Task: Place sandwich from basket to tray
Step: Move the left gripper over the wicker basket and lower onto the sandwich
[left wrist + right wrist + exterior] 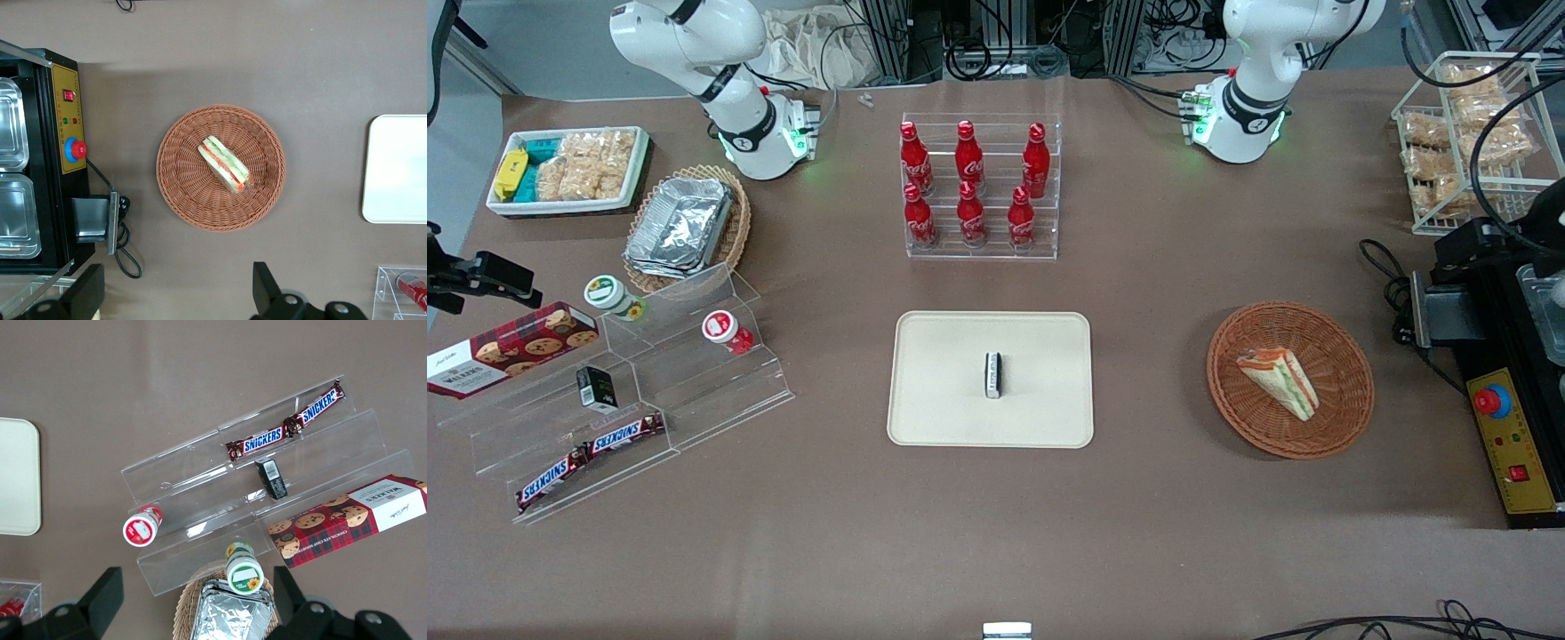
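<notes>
Sandwich (225, 164) in basket (181, 193); end effector (175, 293) seemingly open

sandwich (1279, 380) sits in the basket (1343, 418), tray (943, 409) beside it toward the parked arm; gripper (177, 293) hangs open up above the basket.

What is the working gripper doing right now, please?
Gripper: open, empty, hanging above the basket that holds the sandwich.

Snickers bars (285, 427), Walkers cookie box (350, 519)
</notes>
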Available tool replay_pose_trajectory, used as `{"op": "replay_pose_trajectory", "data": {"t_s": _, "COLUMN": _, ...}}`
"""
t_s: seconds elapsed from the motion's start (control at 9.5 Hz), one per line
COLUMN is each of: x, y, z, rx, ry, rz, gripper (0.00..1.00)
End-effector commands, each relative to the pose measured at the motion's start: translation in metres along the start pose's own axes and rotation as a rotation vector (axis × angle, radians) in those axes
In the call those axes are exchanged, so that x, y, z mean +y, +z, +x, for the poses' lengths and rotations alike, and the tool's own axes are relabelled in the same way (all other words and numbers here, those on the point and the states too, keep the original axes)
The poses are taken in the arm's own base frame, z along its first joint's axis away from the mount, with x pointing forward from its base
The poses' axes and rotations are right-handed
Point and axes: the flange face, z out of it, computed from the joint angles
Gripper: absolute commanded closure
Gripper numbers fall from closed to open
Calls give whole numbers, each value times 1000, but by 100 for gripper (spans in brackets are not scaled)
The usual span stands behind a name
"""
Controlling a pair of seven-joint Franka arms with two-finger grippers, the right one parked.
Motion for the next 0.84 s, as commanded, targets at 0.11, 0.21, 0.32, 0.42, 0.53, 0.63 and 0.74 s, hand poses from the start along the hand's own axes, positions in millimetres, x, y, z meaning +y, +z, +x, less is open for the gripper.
{"op": "replay_pose_trajectory", "data": {"t_s": 0.11, "x": 1, "y": 4, "z": 2, "rx": 3, "ry": -11, "rz": -14, "gripper": 0}}
{"op": "replay_pose_trajectory", "data": {"t_s": 0.21, "x": 3, "y": 15, "z": 7, "rx": -15, "ry": -6, "rz": -14, "gripper": 0}}
{"op": "replay_pose_trajectory", "data": {"t_s": 0.32, "x": 4, "y": 18, "z": 8, "rx": -19, "ry": -3, "rz": -22, "gripper": 0}}
{"op": "replay_pose_trajectory", "data": {"t_s": 0.42, "x": 5, "y": 28, "z": 12, "rx": -44, "ry": -2, "rz": -18, "gripper": 0}}
{"op": "replay_pose_trajectory", "data": {"t_s": 0.53, "x": 9, "y": 44, "z": 12, "rx": -82, "ry": -3, "rz": -17, "gripper": 0}}
{"op": "replay_pose_trajectory", "data": {"t_s": 0.63, "x": 8, "y": 64, "z": 13, "rx": -111, "ry": -2, "rz": -3, "gripper": 0}}
{"op": "replay_pose_trajectory", "data": {"t_s": 0.74, "x": 20, "y": 97, "z": 23, "rx": -159, "ry": 27, "rz": 37, "gripper": 0}}
